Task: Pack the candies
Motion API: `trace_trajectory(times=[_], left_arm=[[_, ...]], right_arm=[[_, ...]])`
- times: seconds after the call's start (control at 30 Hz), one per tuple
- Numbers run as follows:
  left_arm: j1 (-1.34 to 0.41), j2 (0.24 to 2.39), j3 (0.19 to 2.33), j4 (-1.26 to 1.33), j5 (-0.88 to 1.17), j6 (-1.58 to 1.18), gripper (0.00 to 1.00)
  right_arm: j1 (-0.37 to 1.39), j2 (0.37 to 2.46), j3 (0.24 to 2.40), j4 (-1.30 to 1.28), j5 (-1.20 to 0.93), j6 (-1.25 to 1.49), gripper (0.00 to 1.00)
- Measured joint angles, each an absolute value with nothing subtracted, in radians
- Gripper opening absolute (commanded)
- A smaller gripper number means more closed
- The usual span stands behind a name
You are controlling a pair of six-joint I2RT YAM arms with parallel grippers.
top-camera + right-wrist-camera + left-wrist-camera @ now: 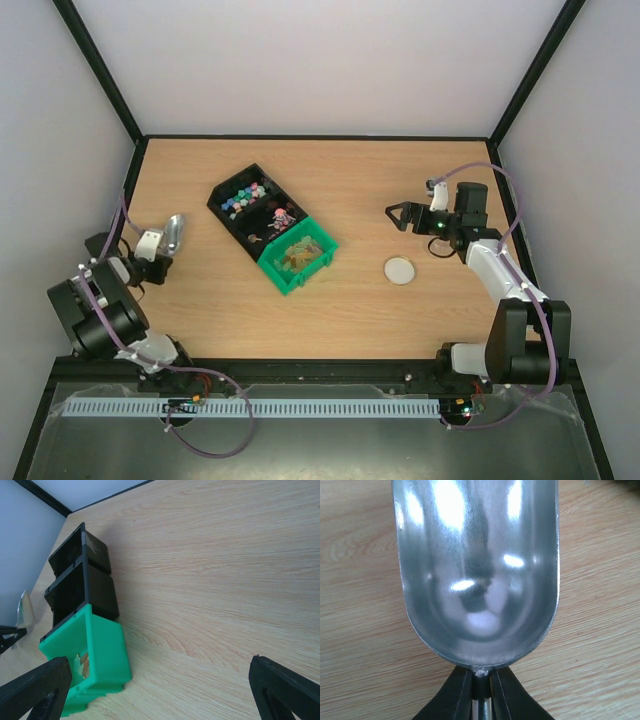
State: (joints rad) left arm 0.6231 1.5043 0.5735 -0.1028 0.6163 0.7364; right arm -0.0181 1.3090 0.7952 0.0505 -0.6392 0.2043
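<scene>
Your table point(330, 310) was pale wood with a fine grain and a dark strip along its far edge. Left of centre you had a row of open bins set end to end on a diagonal. The black bins point(230, 225) sat toward the far left. One green bin point(310, 270) was at the near-right end, touching the black one beside it. A round white lid point(399, 270) lay flat on bare wood to the right of the green bin, well apart from it.
</scene>
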Motion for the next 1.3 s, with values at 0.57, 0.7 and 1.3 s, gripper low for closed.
trace_trajectory(times=[0.57, 0.7, 1.3], left_arm=[[0.448, 1.133, 0.75, -0.57, 0.595, 0.999, 0.02], [0.231, 1.021, 0.817, -0.659, 0.566, 1.006, 0.02], [-0.558, 1.135, 0.894, -0.682, 0.258, 0.744, 0.02]], right_arm=[[0.0, 1.351, 0.91, -0.048, -0.744, 0.21, 0.9], [0.064, 1.393, 1.001, -0.114, -0.766, 0.237, 0.84], [0.447, 1.555, 1.122, -0.328, -0.915, 0.255, 0.56]])
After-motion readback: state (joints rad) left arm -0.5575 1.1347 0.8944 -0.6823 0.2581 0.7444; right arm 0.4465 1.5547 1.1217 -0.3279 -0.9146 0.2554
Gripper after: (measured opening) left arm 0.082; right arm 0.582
